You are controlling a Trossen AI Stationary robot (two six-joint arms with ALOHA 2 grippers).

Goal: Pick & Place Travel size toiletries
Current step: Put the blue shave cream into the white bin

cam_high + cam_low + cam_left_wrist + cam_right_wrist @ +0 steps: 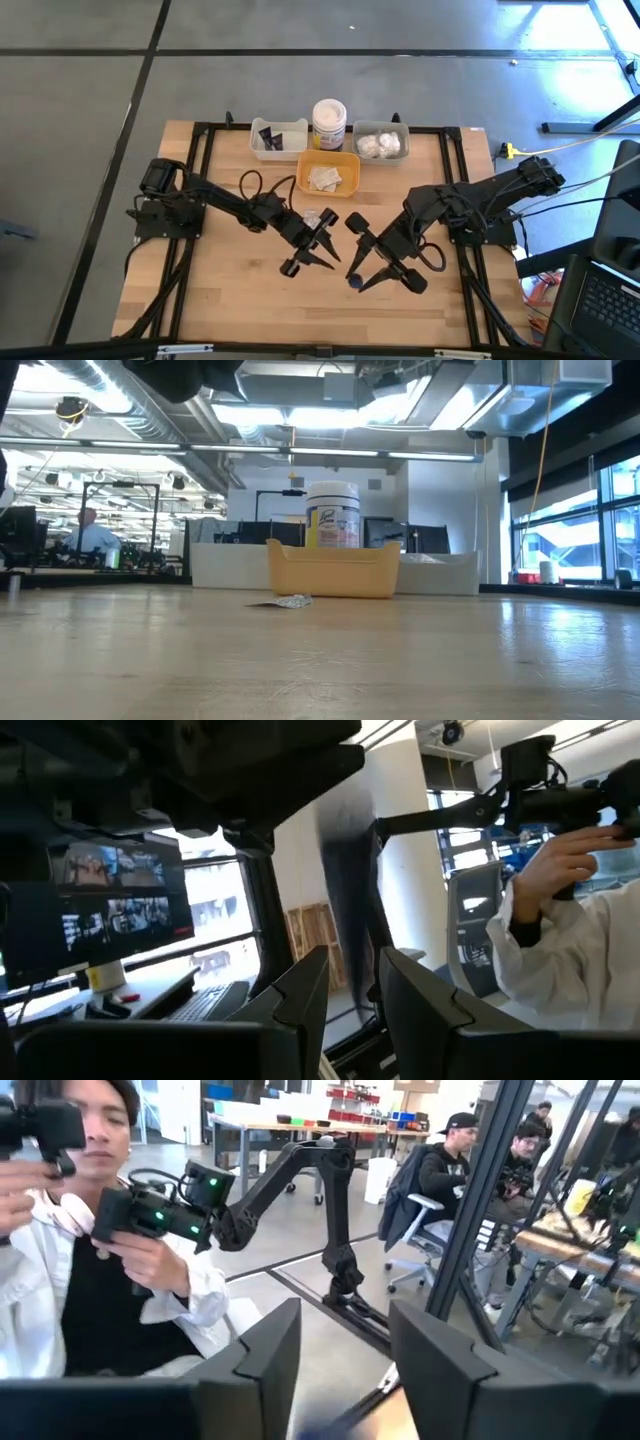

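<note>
Hovering above the surface (220, 290), the left tool (318, 252) holds its fingers slightly apart beside a loose sachet (312, 219), likely its target; the right tool (375, 270), also empty, waits nearby, parted.

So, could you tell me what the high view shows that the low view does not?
Only the high view shows the left gripper and right gripper, both open above the wooden table, plus the contents of the white tray and grey tray. Only the low view shows the room behind. Both show the yellow tray, the labelled jar and a wrapped piece on the table.
</note>
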